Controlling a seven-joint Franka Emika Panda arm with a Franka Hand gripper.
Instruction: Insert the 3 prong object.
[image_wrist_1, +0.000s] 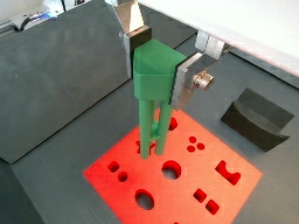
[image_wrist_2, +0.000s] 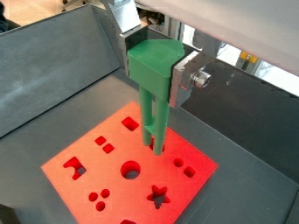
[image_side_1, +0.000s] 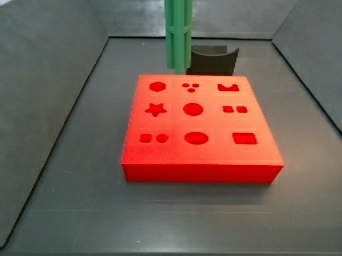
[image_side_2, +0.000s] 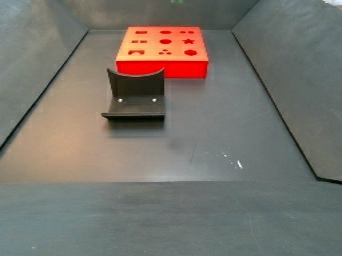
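Note:
My gripper (image_wrist_1: 162, 66) is shut on the green head of the 3 prong object (image_wrist_1: 155, 96), which hangs upright with its prongs pointing down. Both wrist views show it over the red block (image_wrist_1: 216, 179); the grip also shows in a wrist view (image_wrist_2: 156, 66), with the prongs (image_wrist_2: 152, 122) above the block (image_wrist_2: 105, 162). In a side view the green bar (image_side_1: 177, 35) comes down from out of frame and ends by the far edge of the red block (image_side_1: 201, 140), close to a hole of three small dots (image_side_1: 191, 88). I cannot tell if the tips touch. The gripper is out of both side views.
A black notched holder (image_side_1: 214, 58) stands behind the red block, and it also shows in a side view (image_side_2: 135, 95) and a wrist view (image_wrist_1: 260, 118). Grey walls (image_side_1: 67, 90) enclose the dark floor (image_side_2: 187, 140). The red block (image_side_2: 163, 50) sits at one end.

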